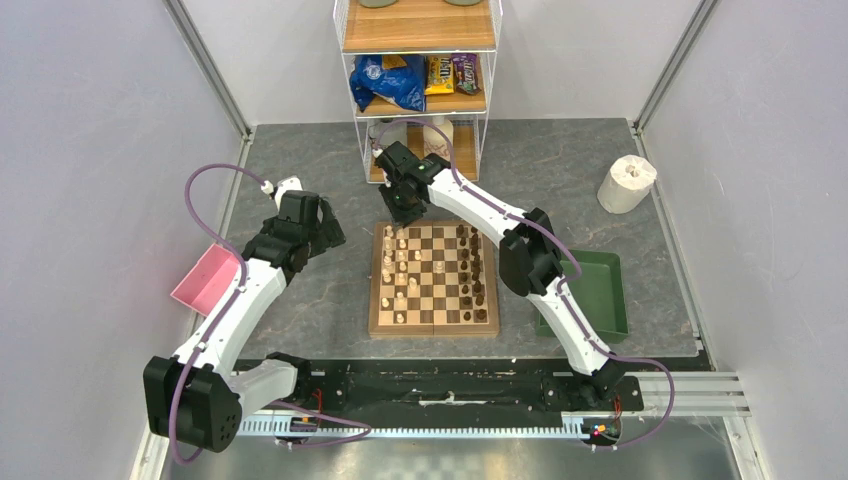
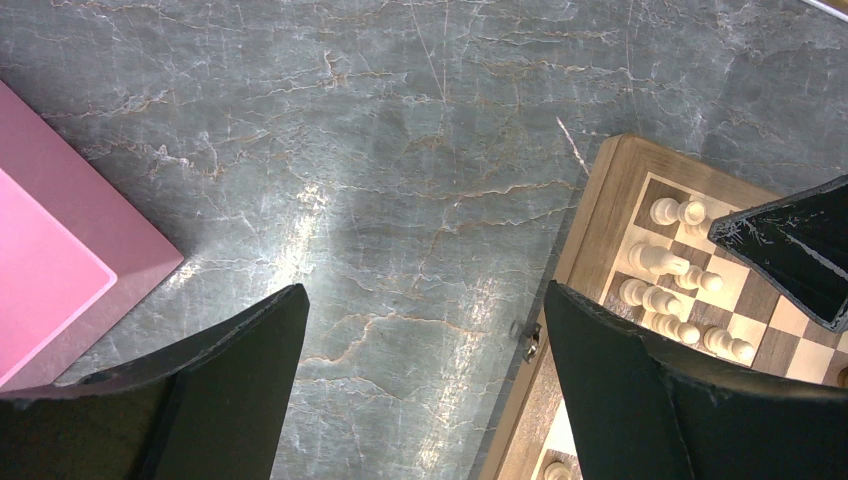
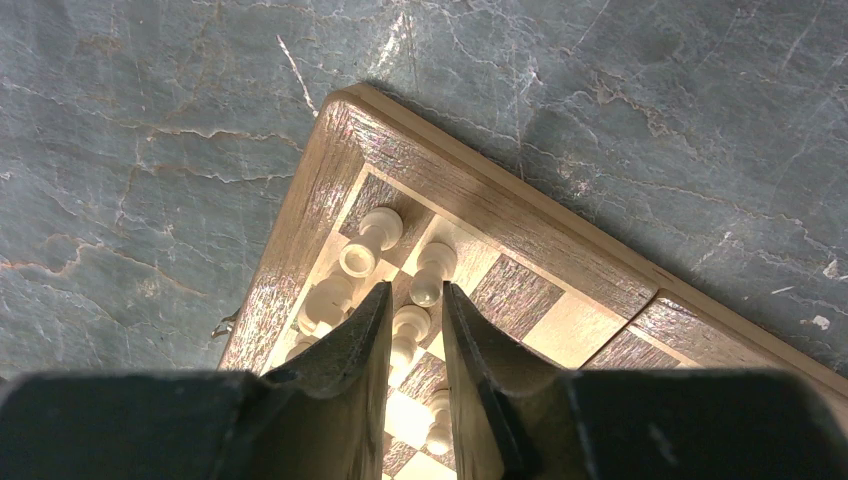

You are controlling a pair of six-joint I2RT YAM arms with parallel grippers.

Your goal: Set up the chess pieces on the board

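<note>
The board [image 1: 434, 325] lies in the middle of the table, with cream chess pieces [image 1: 400, 270] in its two left columns and dark ones [image 1: 478, 275] in its two right columns. My right gripper [image 1: 405, 215] hangs over the board's far left corner [image 3: 300, 230]. Its jaws [image 3: 416, 292] stand narrowly apart around a cream pawn [image 3: 409, 328], with other cream pieces [image 3: 370, 240] close beside it. My left gripper [image 1: 325, 232] is open and holds nothing. It hovers over bare table [image 2: 425, 290] just left of the board's edge [image 2: 590, 230].
A pink tray [image 1: 205, 280] sits at the left wall and shows in the left wrist view [image 2: 60, 270]. A green tray [image 1: 600, 290] lies right of the board. A paper roll [image 1: 627, 183] stands at the back right, and a wire shelf [image 1: 420, 80] with snack packs at the back.
</note>
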